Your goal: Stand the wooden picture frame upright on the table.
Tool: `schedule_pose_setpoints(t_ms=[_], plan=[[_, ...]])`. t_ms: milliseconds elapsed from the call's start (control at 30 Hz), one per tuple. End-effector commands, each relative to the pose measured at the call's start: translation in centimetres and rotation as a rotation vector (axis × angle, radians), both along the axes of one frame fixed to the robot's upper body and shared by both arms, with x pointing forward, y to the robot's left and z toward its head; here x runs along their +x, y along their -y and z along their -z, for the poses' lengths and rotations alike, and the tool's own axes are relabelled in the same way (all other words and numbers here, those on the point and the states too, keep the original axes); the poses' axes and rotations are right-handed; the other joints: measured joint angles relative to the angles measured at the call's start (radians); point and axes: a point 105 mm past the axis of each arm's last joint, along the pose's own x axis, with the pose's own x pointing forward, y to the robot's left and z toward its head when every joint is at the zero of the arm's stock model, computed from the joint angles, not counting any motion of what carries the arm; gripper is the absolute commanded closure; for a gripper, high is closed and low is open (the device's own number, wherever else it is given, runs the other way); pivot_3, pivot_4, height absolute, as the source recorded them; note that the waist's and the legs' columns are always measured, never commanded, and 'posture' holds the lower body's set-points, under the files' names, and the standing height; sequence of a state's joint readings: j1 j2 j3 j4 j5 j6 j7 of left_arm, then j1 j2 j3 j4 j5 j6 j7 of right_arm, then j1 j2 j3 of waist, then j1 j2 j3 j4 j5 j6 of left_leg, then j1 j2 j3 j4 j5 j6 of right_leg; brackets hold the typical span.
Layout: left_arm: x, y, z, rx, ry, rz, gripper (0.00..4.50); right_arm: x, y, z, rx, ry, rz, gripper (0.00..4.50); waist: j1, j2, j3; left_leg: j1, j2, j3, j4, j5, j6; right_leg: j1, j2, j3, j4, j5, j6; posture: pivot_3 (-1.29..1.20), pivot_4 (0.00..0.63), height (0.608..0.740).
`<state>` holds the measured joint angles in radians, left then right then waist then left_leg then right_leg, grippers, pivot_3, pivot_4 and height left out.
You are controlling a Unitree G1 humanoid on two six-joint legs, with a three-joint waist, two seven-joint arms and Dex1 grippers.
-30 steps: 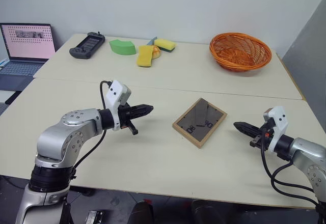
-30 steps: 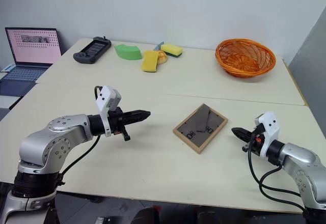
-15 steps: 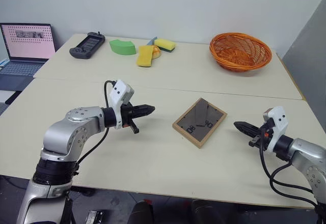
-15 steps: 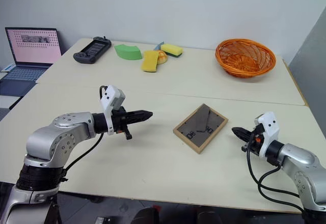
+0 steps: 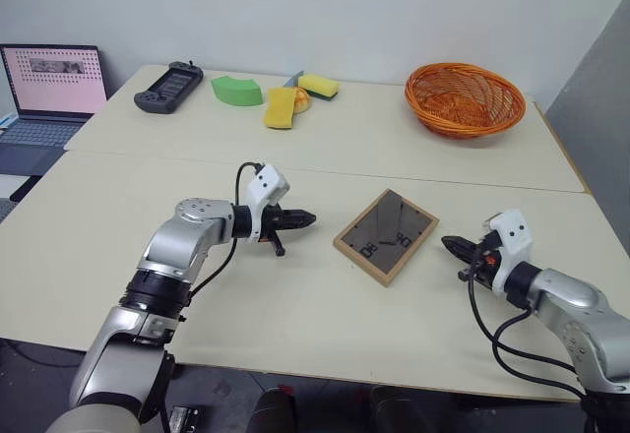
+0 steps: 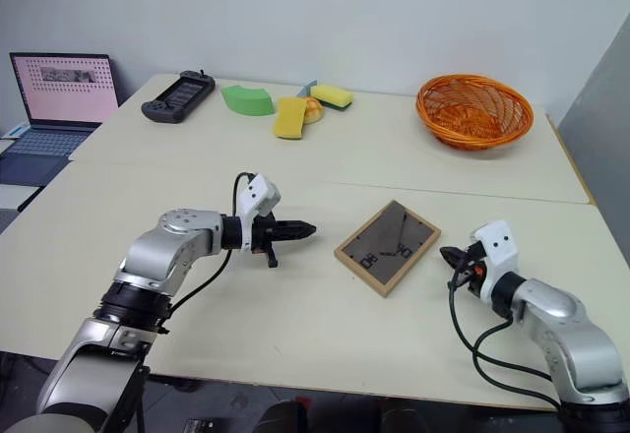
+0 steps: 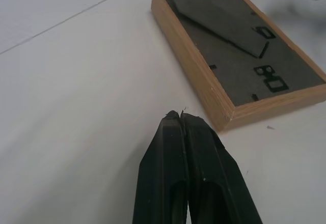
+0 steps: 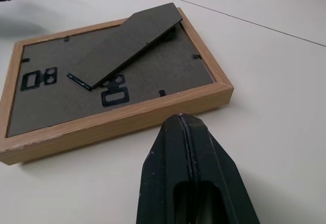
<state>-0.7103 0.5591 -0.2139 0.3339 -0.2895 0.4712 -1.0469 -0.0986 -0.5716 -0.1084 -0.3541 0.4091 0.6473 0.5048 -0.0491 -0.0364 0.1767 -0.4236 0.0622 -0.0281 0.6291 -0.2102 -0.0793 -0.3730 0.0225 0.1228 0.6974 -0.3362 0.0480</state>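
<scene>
Frame [image 5: 386, 235] face-down, pic side hidden.

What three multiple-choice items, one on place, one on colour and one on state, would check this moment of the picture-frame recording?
1. Where does the wooden picture frame lie?
A. Inside the basket
B. On the table between the left gripper and the right gripper
C. On the laptop

2. What colour is the wicker basket?
A. Orange
B. Blue
C. White

3. How does the frame rest?
A. Upright on its stand
B. Held in a gripper
C. Flat, dark back panel up

Answers: 1 B, both shut grippers point at the frame from either side. 2 A, its weave is orange. 3 C, the clips and fold-out stand face up.
</scene>
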Motion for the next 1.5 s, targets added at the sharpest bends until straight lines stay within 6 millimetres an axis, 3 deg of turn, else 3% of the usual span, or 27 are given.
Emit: schedule_pose_setpoints(t_ms=[33,300,567,1100,1300,1500], plan=[[0.8,1.1,-0.6,0.019,0.053,0.058,4.46,0.7,-0.6,-0.5,-0.022,0.045,0.007,4.50,0.002,0.000,0.000,-0.001,0.000,0.000,0.000,0.000,0.000,0.000,0.000,0.000,0.000,0.000,0.000,0.00,0.150,0.740],[2.4,3.8,-0.2,0.029,0.074,0.108,4.46,1.3,-0.8,-0.3,-0.018,0.058,0.044,4.50,0.009,0.000,0.000,-0.003,-0.001,-0.001,0.001,0.000,0.000,-0.001,0.000,-0.001,0.000,0.000,0.000,0.00,0.150,0.740],[2.3,5.8,-0.3,0.008,0.079,0.163,4.46,1.4,0.7,1.2,-0.027,0.036,0.121,4.50,0.010,0.000,0.000,-0.003,-0.001,-0.002,0.001,0.000,0.000,-0.001,0.000,-0.002,0.000,0.000,0.000,0.00,0.150,0.740],[2.5,5.5,1.0,0.051,0.062,0.122,4.46,3.8,0.2,1.4,-0.006,0.073,0.161,4.50,0.008,0.000,0.000,-0.003,-0.001,-0.003,0.001,0.000,0.000,-0.001,0.000,-0.002,0.001,0.000,0.000,0.00,0.150,0.740],[1.7,7.1,2.2,0.058,0.046,0.141,4.46,5.2,-1.4,1.4,0.000,0.082,0.131,4.50,0.005,0.001,0.000,-0.003,-0.001,-0.003,0.001,0.000,0.000,-0.001,0.000,-0.002,0.001,0.000,0.000,0.00,0.150,0.740],[-0.1,6.7,2.4,0.031,0.014,0.145,4.46,6.2,-3.5,0.6,0.019,0.105,0.079,4.50,0.001,0.001,-0.001,-0.003,-0.001,-0.004,0.001,0.000,0.000,-0.001,0.000,-0.002,0.002,0.000,0.000,0.00,0.150,0.740]])
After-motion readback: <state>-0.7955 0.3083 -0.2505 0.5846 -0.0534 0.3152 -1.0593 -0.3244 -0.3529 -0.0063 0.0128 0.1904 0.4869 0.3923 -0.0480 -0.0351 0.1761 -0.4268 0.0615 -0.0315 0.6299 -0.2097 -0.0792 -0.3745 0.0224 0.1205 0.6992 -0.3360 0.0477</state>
